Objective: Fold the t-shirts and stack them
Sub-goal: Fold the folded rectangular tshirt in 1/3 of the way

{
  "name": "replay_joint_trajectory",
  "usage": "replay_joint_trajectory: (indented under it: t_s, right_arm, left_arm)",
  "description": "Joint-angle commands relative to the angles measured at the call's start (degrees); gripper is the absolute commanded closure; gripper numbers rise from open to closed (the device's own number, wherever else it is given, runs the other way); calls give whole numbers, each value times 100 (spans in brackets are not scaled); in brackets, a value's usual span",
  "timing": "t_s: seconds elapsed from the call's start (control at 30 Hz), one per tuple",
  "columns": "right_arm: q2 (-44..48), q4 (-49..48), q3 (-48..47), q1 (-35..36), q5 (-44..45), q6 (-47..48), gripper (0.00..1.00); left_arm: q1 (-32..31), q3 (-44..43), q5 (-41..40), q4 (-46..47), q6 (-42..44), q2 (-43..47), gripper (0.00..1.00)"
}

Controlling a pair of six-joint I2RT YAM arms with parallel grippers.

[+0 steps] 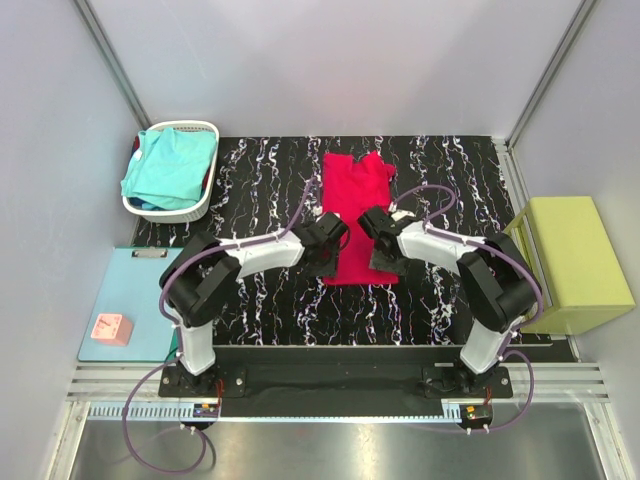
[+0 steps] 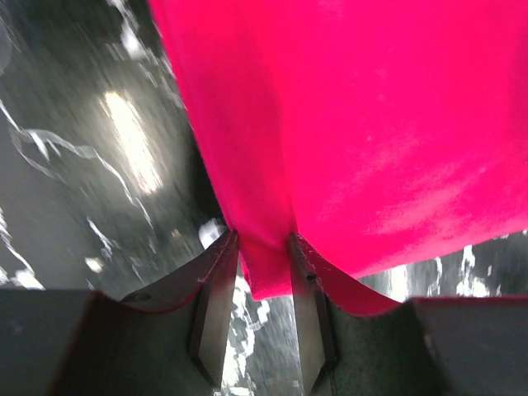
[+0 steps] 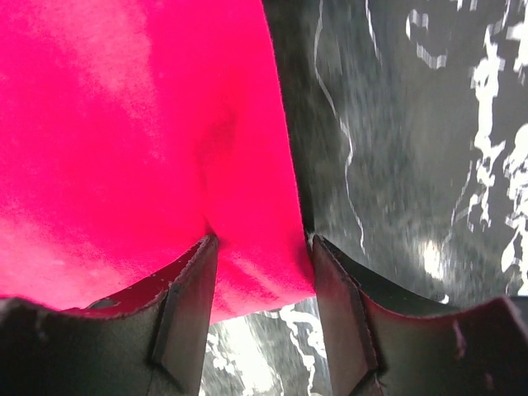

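From above, you are seeing the crimson t-shirt [image 1: 356,180] with parts of its side edges lying hidden under both wrist heads. The fingertips of the left gripper [image 2: 264,280] and right gripper [image 3: 262,280] are sitting out of sight there too. In both wrist views the shirt is running off the top and side edges, and the marbled table [image 2: 74,165] is smearing into blur. The turquoise t-shirt [image 1: 170,165] is covering whatever is lying beneath it in the basket [image 1: 205,130]. The pink thing [image 1: 111,328] on the mat [image 1: 145,295] is showing too small to name.
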State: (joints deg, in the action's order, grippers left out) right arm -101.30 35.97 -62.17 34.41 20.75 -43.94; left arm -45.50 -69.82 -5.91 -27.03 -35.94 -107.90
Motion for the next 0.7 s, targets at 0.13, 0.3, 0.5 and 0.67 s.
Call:
replay_joint_trajectory:
  t_s: [0.13,0.3,0.5,0.67]
  right_arm:
    - [601,780,662,364,-344,-544,44]
    - [1093,1008,1031,557,-467,-861,44]
    - [1507,1211,1330,926,-572,-1274,44]
    - [1595,1368,1252,980,-467,-1327,44]
  left_arm:
    - [-617,847,248,-198,-369,637,63]
    - [-925,1295,275,-242,-589,1129,63]
    - [-1189,1603,231,-400,-809,1622,63]
    - [-1251,1534,-23,-566,-906,1851,62]
